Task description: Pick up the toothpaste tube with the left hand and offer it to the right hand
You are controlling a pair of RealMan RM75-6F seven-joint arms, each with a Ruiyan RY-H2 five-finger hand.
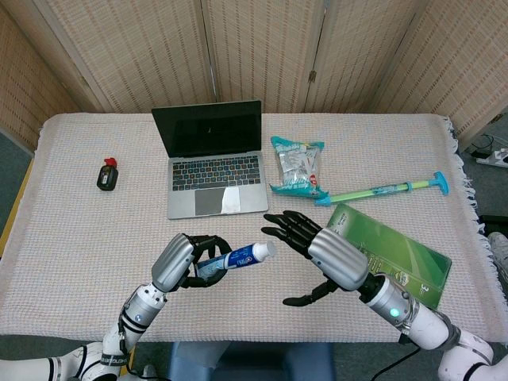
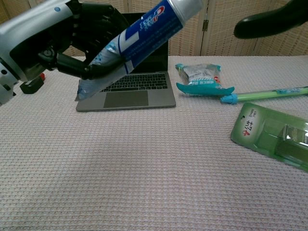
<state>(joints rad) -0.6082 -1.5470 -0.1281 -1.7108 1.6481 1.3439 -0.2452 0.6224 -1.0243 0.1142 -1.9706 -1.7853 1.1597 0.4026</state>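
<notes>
My left hand [image 1: 184, 261] [image 2: 53, 43] grips a blue and white toothpaste tube [image 1: 234, 258] [image 2: 137, 41] by its tail end and holds it above the table, cap tilted upward toward the right. My right hand [image 1: 317, 246] hovers open just right of the cap, fingers spread and apart from the tube. In the chest view only a dark fingertip [image 2: 269, 21] of that hand shows at the top right.
An open laptop [image 1: 213, 159] stands behind the hands. A teal snack packet [image 1: 298, 167], a long green tube with blue ends and a green boxed pack [image 1: 393, 254] lie to the right. A small black and red object [image 1: 107, 175] sits far left.
</notes>
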